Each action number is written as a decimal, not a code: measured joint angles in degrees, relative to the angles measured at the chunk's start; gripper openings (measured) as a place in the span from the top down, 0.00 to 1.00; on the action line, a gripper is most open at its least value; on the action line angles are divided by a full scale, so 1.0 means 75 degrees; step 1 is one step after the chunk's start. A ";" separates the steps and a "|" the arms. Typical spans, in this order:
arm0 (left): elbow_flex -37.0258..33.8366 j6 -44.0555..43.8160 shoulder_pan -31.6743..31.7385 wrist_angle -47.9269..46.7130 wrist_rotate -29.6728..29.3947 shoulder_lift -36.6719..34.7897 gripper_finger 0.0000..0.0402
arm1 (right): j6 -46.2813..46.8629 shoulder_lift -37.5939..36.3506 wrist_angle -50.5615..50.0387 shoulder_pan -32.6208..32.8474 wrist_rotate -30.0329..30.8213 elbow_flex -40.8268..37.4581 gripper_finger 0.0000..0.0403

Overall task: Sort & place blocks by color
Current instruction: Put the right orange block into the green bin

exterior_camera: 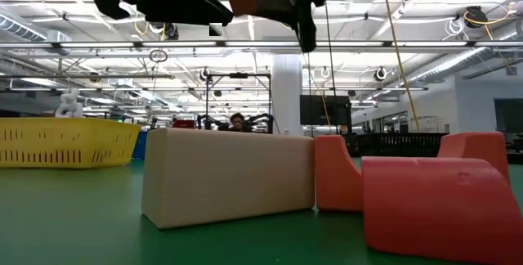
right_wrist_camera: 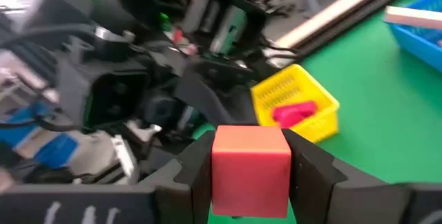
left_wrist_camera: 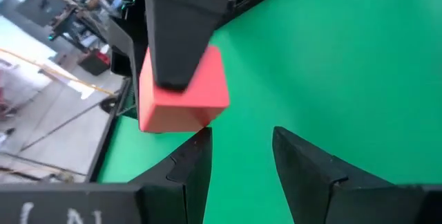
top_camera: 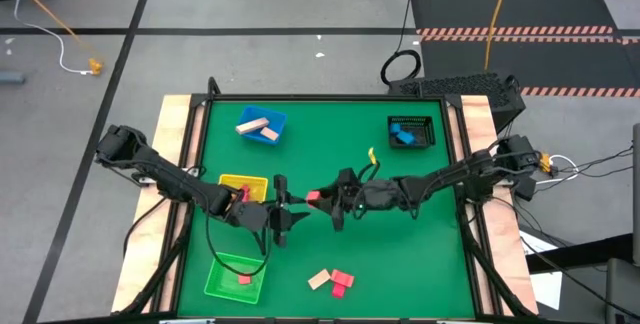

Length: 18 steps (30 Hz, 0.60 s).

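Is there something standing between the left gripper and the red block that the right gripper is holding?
Nothing visible stands between them. The right gripper holds the red block in the air above the green table, and the open left gripper faces it directly, with only bare mat showing in the gap.

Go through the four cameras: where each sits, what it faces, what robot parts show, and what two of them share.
High: overhead, looking straight down at the green table; both arms meet mid-table.
Low: at tabletop height, facing the room past a tan block; arms overhead.
Left wrist: on the left arm, past the left gripper, facing the red block.
Right wrist: on the right arm; the right gripper clamps that block.
Shared: both wrist views show the red block.
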 joint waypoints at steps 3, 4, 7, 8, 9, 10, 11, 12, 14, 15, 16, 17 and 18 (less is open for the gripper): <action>-0.0005 0.0112 0.0001 0.0199 -0.0797 0.0000 0.61 | -0.0012 -0.0010 0.0116 -0.0090 -0.0231 0.0001 0.68; -0.0003 0.0137 0.0011 0.0286 -0.1042 0.0000 0.61 | -0.0015 -0.0010 0.0115 -0.0095 -0.0235 0.0003 0.68; -0.0003 0.0254 0.0012 0.0452 -0.1578 0.0000 0.61 | -0.0079 -0.0010 0.0094 -0.0097 -0.0295 0.0006 0.68; -0.0003 0.0265 0.0005 0.0512 -0.1618 0.0000 0.61 | -0.0115 -0.0010 0.0111 -0.0100 -0.0372 0.0006 0.68; -0.0003 0.0268 -0.0004 0.0539 -0.1615 0.0000 0.61 | -0.0168 -0.0010 0.0129 -0.0097 -0.0403 0.0006 0.68; -0.0003 0.0267 -0.0003 0.0574 -0.1630 0.0000 0.61 | -0.0177 -0.0010 0.0144 -0.0097 -0.0435 0.0006 0.68; -0.0003 0.0247 0.0004 0.0599 -0.1628 0.0000 0.61 | -0.0178 -0.0010 0.0144 -0.0092 -0.0443 0.0006 0.68; -0.0003 0.0239 0.0002 0.0628 -0.1607 0.0000 0.61 | -0.0179 -0.0006 0.0141 -0.0089 -0.0469 0.0006 0.68; -0.0003 0.0242 -0.0025 0.0618 -0.1472 0.0000 0.61 | -0.0187 -0.0001 0.0142 -0.0110 -0.0507 0.0006 0.68; -0.0003 0.0242 -0.0047 0.0597 -0.1378 0.0000 0.61 | -0.0182 -0.0001 0.0153 -0.0114 -0.0553 0.0006 0.68; -0.0003 0.0245 -0.0059 0.0586 -0.1291 0.0000 0.61 | -0.0178 -0.0001 0.0172 -0.0124 -0.0572 0.0006 0.68; -0.0003 0.0268 -0.0070 0.0580 -0.1220 0.0000 0.61 | -0.0178 -0.0001 0.0174 -0.0128 -0.0588 0.0006 0.68; -0.0003 0.0322 -0.0087 0.0578 -0.1158 0.0000 0.61 | -0.0178 -0.0001 0.0169 -0.0145 -0.0646 0.0006 0.68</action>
